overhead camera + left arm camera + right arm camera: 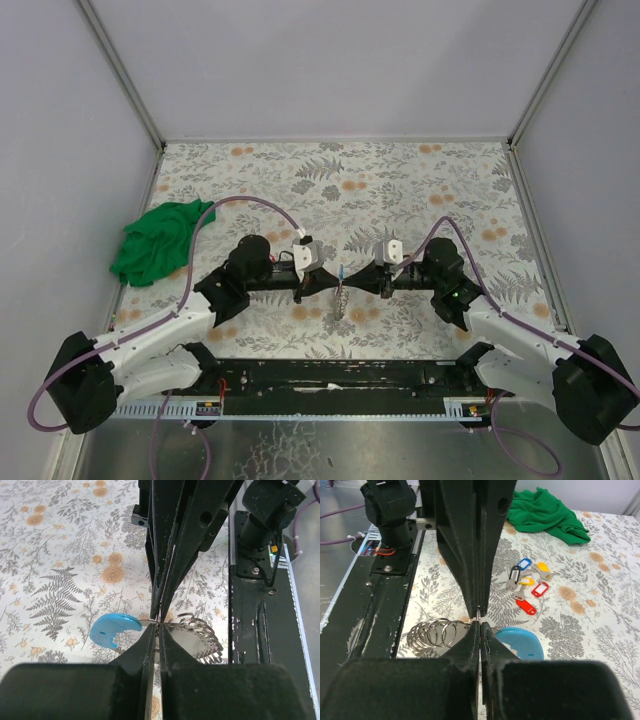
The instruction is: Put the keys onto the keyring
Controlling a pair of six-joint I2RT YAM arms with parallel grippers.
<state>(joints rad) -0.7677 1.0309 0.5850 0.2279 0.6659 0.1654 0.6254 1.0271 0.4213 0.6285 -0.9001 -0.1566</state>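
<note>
— Floral-print counter (400, 190), grey walls round it. Where's the keyring (197, 630)?
— Up off the counter, midway between the two arms. It has a bunch of metal loops on one side and a light-blue plastic piece on the other.
— Who has it?
— Both, I think. The left pincer (157, 628) and the right pincer (480, 625) are clenched tip to tip on the thin metal between the blue piece and the loops. The tips crowd each other so closely that I cannot tell which one bears the weight.
— And the keys (526, 582)?
— Lying in a small cluster on the counter, apart from the ring, under the left arm. The tags are blue, black, two yellow and two red. None is on the ring, as far as the right wrist view shows.
— So how far along?
— Barely begun, by my reckoning. The ring is gripped and raised, but every key has yet to be picked up and threaded on.
— Anything else about?
— A green cloth (160, 240), bunched at the left edge, well apart from it all.
</note>
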